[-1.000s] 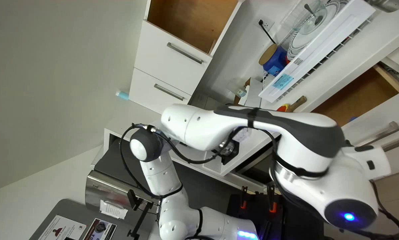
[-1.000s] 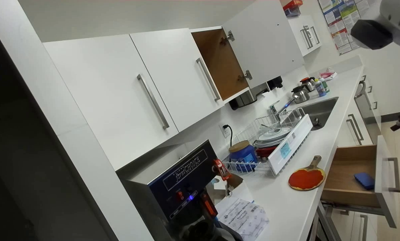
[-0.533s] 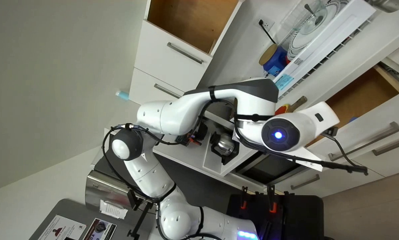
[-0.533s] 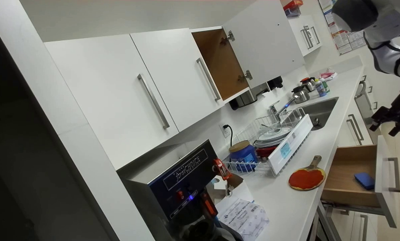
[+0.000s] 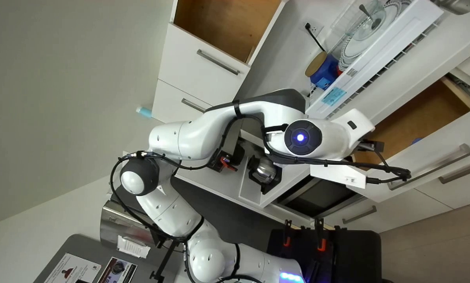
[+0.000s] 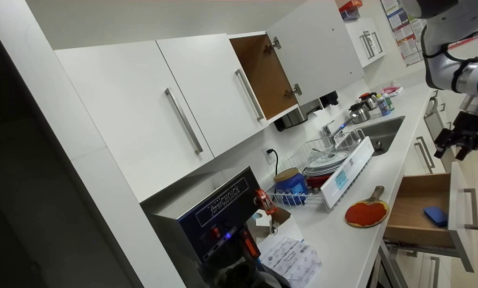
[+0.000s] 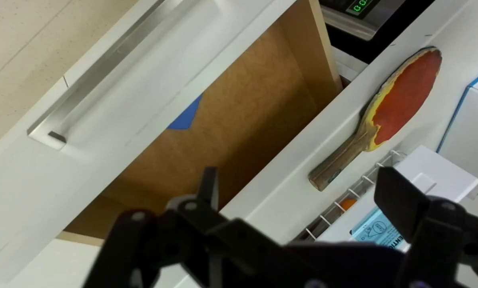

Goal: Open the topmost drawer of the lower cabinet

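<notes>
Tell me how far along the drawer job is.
Done: the topmost drawer stands pulled out, its wood-brown inside and a blue item showing. In hand: nothing gripped; the fingers are spread, clear of the handle. Left: most of the drawer's movement.

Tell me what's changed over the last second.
The end effector has moved left in an exterior view, toward the counter, jaws open; nothing visibly taken hold of or let go. The topmost drawer stays open, the blue object inside it, the red paddle on the counter.
</notes>
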Available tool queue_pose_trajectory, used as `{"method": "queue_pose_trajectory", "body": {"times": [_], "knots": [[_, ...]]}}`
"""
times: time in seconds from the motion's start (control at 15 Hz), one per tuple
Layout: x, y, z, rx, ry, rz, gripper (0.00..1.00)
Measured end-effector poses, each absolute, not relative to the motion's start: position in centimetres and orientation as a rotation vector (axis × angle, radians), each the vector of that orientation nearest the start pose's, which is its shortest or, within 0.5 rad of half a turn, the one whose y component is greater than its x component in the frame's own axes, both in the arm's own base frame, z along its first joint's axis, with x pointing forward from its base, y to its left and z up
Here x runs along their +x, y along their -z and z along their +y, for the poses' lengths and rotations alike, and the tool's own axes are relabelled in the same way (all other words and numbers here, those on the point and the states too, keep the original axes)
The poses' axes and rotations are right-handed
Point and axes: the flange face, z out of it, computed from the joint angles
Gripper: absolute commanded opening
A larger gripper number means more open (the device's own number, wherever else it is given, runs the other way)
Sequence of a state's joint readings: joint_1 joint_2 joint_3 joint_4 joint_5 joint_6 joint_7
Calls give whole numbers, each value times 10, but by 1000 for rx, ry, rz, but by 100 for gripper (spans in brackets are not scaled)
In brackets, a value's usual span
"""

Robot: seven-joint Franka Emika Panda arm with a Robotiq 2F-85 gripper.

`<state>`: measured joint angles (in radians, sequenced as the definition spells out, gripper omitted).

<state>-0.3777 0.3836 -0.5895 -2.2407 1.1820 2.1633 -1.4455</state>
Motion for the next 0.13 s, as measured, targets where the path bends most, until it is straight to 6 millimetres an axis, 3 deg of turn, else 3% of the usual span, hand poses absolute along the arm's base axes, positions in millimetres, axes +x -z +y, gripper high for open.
{"method": "queue_pose_trajectory", "body": {"times": [0.13], "knots": [[315, -203, -410, -2550, 649, 510, 100]]}}
